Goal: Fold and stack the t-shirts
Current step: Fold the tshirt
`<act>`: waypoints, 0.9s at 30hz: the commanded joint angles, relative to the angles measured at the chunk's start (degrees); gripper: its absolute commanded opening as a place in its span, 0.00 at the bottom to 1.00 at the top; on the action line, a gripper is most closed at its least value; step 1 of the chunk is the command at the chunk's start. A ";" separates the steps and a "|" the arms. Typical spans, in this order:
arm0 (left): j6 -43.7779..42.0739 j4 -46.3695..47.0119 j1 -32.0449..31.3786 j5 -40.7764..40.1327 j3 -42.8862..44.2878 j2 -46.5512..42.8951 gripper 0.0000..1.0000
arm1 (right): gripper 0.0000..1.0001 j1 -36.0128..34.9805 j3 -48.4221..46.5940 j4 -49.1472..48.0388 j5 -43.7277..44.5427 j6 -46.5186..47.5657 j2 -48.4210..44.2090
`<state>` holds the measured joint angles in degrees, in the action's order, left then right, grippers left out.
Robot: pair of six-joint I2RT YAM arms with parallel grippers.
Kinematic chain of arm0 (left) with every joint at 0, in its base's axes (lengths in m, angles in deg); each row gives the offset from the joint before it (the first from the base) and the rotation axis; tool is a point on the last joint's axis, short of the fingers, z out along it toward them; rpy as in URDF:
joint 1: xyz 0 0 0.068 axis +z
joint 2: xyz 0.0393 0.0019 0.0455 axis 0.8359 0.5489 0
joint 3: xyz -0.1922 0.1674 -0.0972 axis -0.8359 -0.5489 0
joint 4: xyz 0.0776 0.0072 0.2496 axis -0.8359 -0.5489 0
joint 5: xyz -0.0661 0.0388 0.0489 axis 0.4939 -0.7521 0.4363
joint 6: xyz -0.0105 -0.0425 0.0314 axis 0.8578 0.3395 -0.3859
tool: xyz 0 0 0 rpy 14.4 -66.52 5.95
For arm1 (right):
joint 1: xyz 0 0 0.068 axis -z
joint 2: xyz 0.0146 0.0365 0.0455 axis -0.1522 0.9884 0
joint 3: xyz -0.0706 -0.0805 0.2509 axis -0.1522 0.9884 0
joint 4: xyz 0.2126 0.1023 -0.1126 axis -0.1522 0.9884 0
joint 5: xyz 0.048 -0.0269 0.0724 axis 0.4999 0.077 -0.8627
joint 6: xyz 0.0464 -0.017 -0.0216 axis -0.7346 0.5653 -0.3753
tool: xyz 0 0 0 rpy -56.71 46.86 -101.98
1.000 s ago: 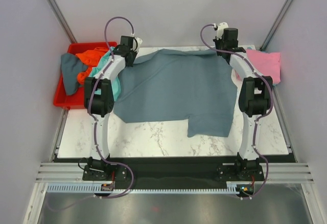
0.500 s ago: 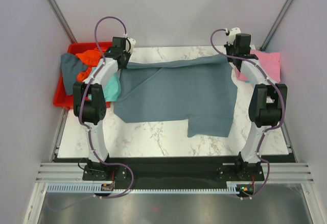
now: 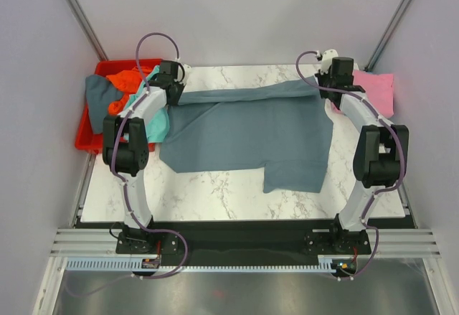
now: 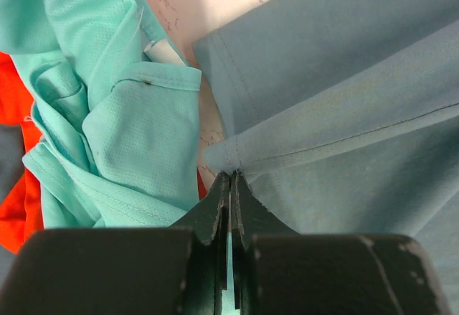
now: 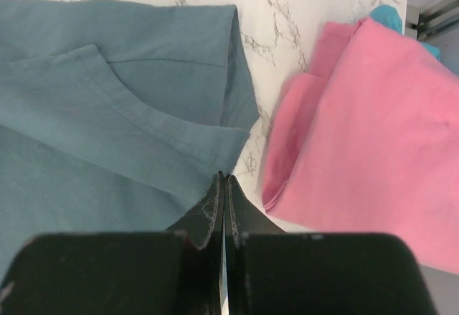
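Two claws in view, both pressed together. The left claw [image 4: 231, 177] pinches one far corner of the single slate blue-grey t-shirt [image 3: 244, 132], and the right claw [image 5: 223, 179] pinches the other. That shirt lies spread on the worktop [image 3: 215, 186] between the claws, its far edge folded over. One turquoise t-shirt [image 4: 122, 128] lies just left of the left claw. One pink t-shirt [image 5: 358, 114] lies just right of the right claw. One orange t-shirt [image 3: 128, 82] and one dark grey garment [image 3: 97, 100] sit in the red bin [image 3: 84, 141], further left.

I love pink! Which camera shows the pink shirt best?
The right wrist view: the pink t-shirt fills its right side, folds clear. The top view shows it small and far off. The left wrist view misses it.
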<state>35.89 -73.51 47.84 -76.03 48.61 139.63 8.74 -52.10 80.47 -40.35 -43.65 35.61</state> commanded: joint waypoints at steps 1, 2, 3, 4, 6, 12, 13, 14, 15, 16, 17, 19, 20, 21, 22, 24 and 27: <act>0.83 1.90 0.34 -0.71 -0.67 -2.88 0.02 | 0.00 1.15 1.80 -1.45 -0.62 0.38 -2.74; 0.92 1.81 0.34 -0.71 -0.93 -2.88 0.02 | 0.00 1.15 2.16 -1.45 -0.62 0.29 -3.00; 1.09 1.98 0.34 -0.71 -0.94 -2.88 0.02 | 0.00 1.15 2.51 -1.37 -0.88 0.21 -3.18; 1.09 1.90 0.34 -0.97 -1.02 -2.88 0.02 | 0.00 1.15 2.95 -1.02 -1.14 0.12 -3.26; 1.79 1.81 0.34 -1.41 -1.29 -2.88 0.02 | 0.00 1.07 3.21 -0.05 -1.58 -0.06 -3.44; 4.78 1.55 0.25 -4.05 -2.78 -6.03 0.33 | 0.33 1.15 0.84 7.86 -6.50 -1.46 -3.53; 5.31 1.55 0.25 -4.22 -3.04 -6.48 0.37 | 0.37 1.15 1.02 7.95 -7.29 -1.55 -3.96; 6.09 1.20 0.25 -4.40 -3.57 -7.18 0.40 | 0.43 1.15 1.10 8.04 -7.47 -1.55 -5.01; 6.62 0.93 0.25 -4.57 -3.66 -7.88 0.48 | 0.47 1.15 1.02 8.04 -7.56 -1.64 -5.37; 6.98 0.67 0.16 -4.31 -3.75 -9.11 0.50 | 0.50 1.15 0.76 8.04 -7.65 -1.81 -6.07; 7.16 0.23 -0.10 -4.05 -3.75 -9.64 0.51 | 0.51 1.15 0.41 8.04 -7.65 -1.99 -6.25; 6.98 -0.21 -0.89 -3.17 -3.31 -10.61 0.52 | 0.52 1.15 -0.65 8.30 -8.26 -2.17 -6.08; 6.02 -0.47 -1.41 -2.39 -3.05 -10.53 0.52 | 0.53 1.15 -1.09 8.22 -9.05 -2.86 -5.73; 5.23 -0.48 -2.55 -1.60 -2.26 -9.48 0.53 | 0.53 1.15 -2.48 8.21 -9.32 -3.65 -4.16; 4.35 -0.56 -3.17 -1.33 -1.30 -8.60 0.53 | 0.53 1.15 -3.45 8.21 -9.58 -4.71 -3.01; 3.46 -2.48 -4.05 -0.36 1.51 -6.06 0.53 | 0.53 1.15 -6.78 8.21 -10.11 -7.95 -0.55; 4.96 -5.82 -4.14 3.58 8.89 -0.52 0.52 | 0.52 1.42 -11.00 8.30 -11.68 -11.03 5.42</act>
<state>39.97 -76.87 44.39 -76.53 51.32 134.84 9.75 -58.27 89.23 -49.24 -49.60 36.09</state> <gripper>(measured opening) 0.527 0.527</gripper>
